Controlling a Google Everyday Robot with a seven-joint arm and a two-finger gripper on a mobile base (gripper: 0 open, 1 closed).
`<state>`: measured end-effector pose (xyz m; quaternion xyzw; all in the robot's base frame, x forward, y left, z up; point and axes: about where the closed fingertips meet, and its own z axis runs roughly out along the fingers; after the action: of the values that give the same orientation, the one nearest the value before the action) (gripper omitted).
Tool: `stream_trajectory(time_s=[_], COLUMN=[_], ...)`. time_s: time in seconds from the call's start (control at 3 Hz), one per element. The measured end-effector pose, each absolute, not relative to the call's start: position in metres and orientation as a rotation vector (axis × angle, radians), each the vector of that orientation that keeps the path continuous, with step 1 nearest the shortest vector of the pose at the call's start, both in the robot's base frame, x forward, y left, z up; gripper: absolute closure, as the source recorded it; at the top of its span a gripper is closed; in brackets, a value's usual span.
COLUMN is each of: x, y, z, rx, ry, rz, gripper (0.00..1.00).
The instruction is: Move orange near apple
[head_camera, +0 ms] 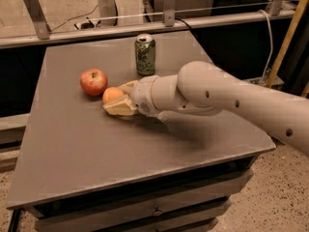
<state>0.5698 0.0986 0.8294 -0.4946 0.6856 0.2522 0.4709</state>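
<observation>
Your flat grey counter (72,144) carries everything. A pale robot arm (227,93) reaches in from the right edge. Toward the far-left corner sits the round red apple (93,81). Just right of it, the claw (115,100) is releasing the small round orange fruit (112,94); contact between the fruits is unclear.

The tool (116,99), opening around the orange on the table (72,149), hides the fruit's right side. The arm (231,100) is cut off at the right edge.
</observation>
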Motion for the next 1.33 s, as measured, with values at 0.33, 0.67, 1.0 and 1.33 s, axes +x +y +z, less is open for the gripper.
stream_trajectory(time_s=[0.33,0.67,1.0,1.33], x=[0.574,0.577,0.576,0.565], y=[0.108,0.111,0.099,0.080], z=[0.827,0.835,0.860,0.896], rx=[-1.183,-1.144,-1.103,-1.107], ry=[1.696,1.682,1.639,1.600], rz=[0.651,0.697,0.720,0.699], gripper=[0.21,0.00,0.00,0.00])
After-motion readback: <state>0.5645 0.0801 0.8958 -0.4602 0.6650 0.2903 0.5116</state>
